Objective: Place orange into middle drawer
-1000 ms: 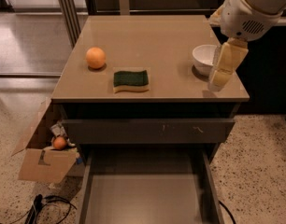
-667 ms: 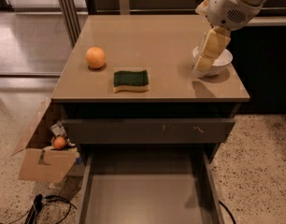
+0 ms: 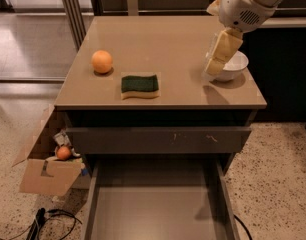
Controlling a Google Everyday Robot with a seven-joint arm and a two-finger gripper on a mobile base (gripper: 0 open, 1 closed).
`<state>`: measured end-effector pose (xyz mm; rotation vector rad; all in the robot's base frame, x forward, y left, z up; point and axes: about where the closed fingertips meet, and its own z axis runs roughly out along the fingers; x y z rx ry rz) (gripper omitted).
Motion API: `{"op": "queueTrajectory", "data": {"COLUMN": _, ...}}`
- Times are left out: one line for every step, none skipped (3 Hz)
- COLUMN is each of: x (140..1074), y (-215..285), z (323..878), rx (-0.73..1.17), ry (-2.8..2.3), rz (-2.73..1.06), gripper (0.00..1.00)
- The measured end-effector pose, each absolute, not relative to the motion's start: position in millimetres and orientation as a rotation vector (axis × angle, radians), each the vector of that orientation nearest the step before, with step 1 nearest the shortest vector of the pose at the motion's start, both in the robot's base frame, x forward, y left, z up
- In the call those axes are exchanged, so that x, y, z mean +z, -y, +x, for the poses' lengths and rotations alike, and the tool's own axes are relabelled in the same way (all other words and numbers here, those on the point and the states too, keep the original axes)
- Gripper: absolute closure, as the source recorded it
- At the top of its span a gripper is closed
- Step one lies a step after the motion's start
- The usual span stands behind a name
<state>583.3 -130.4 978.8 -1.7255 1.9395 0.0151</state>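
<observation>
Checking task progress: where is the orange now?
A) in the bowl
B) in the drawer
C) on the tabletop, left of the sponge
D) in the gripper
C: the orange sits on the tabletop left of the sponge; the gripper hangs by the bowl.

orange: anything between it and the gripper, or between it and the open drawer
Nothing visible blocks either. The gripper hovers by the white bowl; the green sponge lies just forward of its line to the orange. The middle drawer stands open below.
</observation>
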Motion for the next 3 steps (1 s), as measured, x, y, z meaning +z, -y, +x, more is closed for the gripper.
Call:
{"op": "queueTrajectory", "data": {"x": 979, "y": 72, "z": 616, "rx": 0.085, "ry": -1.793, "rz": -1.752, "gripper": 0.00}}
{"op": "queueTrajectory", "data": {"x": 979, "y": 11, "z": 644, "rx": 0.242, "ry": -1.687, "rz": -1.714, "gripper": 0.00}}
{"op": "queueTrajectory", "data": {"x": 979, "y": -25, "z": 660, "rx": 0.430, "ry": -1.633, "rz": -1.615, "gripper": 0.00}}
